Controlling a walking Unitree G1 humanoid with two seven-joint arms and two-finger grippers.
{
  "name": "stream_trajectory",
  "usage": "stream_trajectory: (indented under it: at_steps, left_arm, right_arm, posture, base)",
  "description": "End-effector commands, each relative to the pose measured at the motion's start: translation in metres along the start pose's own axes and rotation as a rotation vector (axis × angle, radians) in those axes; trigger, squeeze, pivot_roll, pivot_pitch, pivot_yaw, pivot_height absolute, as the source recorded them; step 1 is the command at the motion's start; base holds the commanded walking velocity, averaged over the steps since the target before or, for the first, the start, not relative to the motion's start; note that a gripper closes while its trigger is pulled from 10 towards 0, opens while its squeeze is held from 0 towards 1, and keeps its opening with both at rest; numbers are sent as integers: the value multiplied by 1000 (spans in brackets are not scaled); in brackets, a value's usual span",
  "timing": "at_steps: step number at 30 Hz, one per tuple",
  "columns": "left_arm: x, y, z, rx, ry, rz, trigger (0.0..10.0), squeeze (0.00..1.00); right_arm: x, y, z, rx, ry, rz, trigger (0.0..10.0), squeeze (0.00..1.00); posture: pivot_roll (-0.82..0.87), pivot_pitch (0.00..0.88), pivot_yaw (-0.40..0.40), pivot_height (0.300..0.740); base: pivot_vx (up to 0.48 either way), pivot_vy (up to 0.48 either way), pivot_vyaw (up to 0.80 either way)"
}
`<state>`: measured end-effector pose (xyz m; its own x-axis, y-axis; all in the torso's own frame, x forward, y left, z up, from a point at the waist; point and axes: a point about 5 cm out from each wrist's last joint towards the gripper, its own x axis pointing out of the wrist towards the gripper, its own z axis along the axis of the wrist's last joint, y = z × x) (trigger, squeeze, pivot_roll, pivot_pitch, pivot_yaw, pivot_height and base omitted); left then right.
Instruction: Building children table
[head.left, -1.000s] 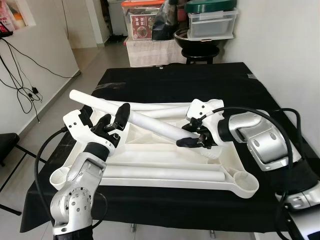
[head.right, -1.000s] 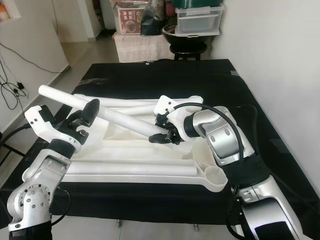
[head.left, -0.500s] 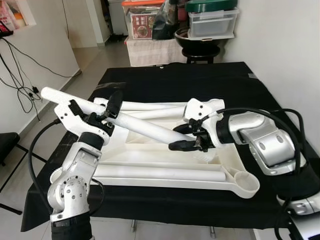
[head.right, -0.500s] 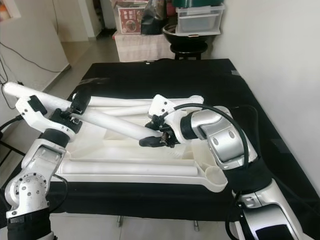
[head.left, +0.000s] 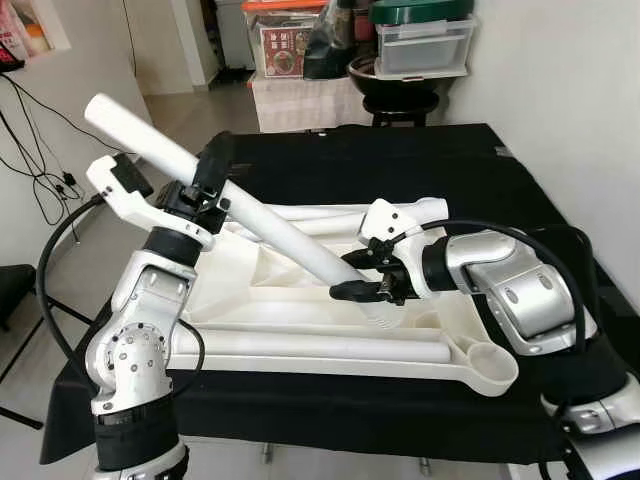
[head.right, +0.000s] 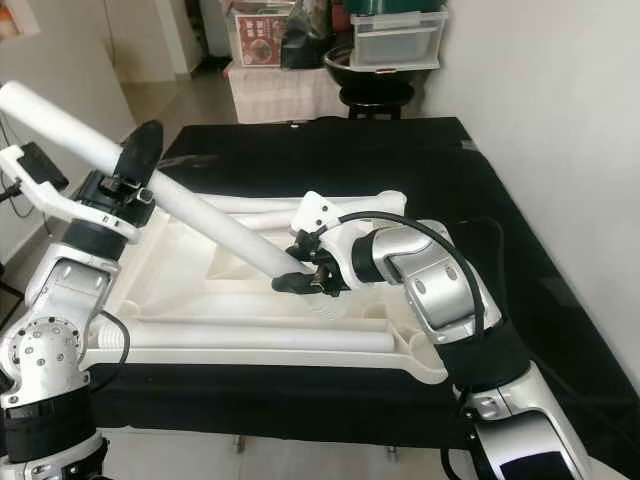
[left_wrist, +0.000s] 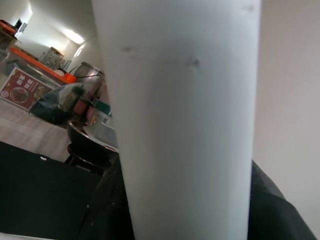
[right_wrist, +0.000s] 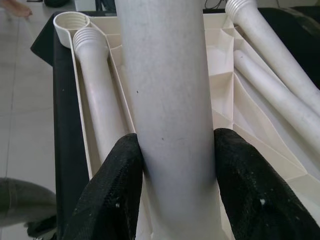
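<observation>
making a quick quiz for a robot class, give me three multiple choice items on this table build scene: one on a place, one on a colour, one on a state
1. Where does the upturned white tabletop lie?
A. on the black-covered table
B. on the bare floor
C. on a stool

2. What colour is the table leg that both grippers hold?
A. black
B. white
C. orange

3. How does the held leg stand?
A. flat in the tabletop
B. fully upright
C. tilted, high end by the left gripper

Key:
1 A, the tabletop rests on the black cloth.
2 B, the tube is plain white.
3 C, it slopes up from the right gripper, shut on its low end, to the left gripper, also clamped on it.
</observation>
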<state>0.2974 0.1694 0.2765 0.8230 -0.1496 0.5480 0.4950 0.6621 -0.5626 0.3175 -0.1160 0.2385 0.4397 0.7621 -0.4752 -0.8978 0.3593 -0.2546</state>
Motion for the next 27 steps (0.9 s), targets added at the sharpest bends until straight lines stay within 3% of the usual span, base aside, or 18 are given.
stream_trajectory:
  at_steps: [1, 4, 5, 10, 12, 13, 15, 16, 17, 18, 19, 20, 24, 27]
  left_arm:
    - [0, 5, 1, 22, 14, 22, 0, 0]
    - [2, 7, 2, 28, 23, 17, 0, 0]
    - [4, 8, 4, 31, 26, 5, 0, 0]
    - [14, 6, 13, 57, 52, -65, 0, 0]
    - [24, -3, 19, 85, 123, -199, 0, 0]
    - [24, -3, 19, 85, 123, -199, 0, 0]
    - [31, -16, 20, 148, 264, -389, 0, 0]
    - [31, -16, 20, 148, 264, -389, 0, 0]
    - [33, -22, 20, 183, 356, -499, 0, 0]
    - [33, -22, 20, 183, 356, -499, 0, 0]
    - [34, -25, 20, 190, 393, -543, 0, 0]
    - [34, -28, 19, 199, 432, -588, 0, 0]
    - [36, -38, 13, 250, 541, -732, 0, 0]
    - [42, -43, 10, 258, 551, -767, 0, 0]
  right_arm:
    - [2, 2, 6, -22, -51, 2, 10000, 0]
    - [7, -5, 12, -41, -178, -101, 10000, 0]
    - [9, -8, 14, -25, -226, -119, 10000, 1000]
    - [11, -12, 15, 46, -293, -114, 10000, 1000]
    - [11, -9, 13, 64, -309, -77, 10000, 1000]
    - [11, -9, 13, 64, -309, -77, 10000, 1000]
    - [13, -1, 7, 50, -291, -28, 10000, 1000]
    - [13, -1, 7, 50, -291, -28, 10000, 1000]
    - [17, 3, 2, 56, -255, -11, 10000, 988]
    - [17, 3, 2, 56, -255, -11, 10000, 988]
    - [20, 4, 0, 57, -242, -2, 10000, 596]
    - [21, 5, 0, 55, -236, 5, 10000, 0]
    - [29, 10, 2, 76, -243, 18, 10000, 0]
    - [33, 14, 5, 92, -257, 33, 10000, 0]
  posture:
    - [-86, 18, 60, 740]
    - [-88, 13, 65, 740]
    - [-88, 12, 65, 740]
    - [-80, 9, 69, 740]
    - [-68, 4, 76, 740]
    - [-68, 4, 76, 740]
    - [-65, 5, 81, 740]
    - [-65, 5, 81, 740]
    - [-67, 6, 85, 740]
    - [-67, 6, 85, 740]
    - [-69, 6, 89, 740]
    - [-69, 6, 89, 740]
    - [-78, 12, 94, 740]
    - [-80, 17, 95, 740]
  base:
    - [0, 0, 0]
    - [0, 0, 0]
    - [0, 0, 0]
    - [0, 0, 0]
    - [0, 0, 0]
    - [0, 0, 0]
    - [0, 0, 0]
    - [0, 0, 0]
    - [0, 0, 0]
    - [0, 0, 0]
    - [0, 0, 0]
    - [0, 0, 0]
    - [0, 0, 0]
    - [0, 0, 0]
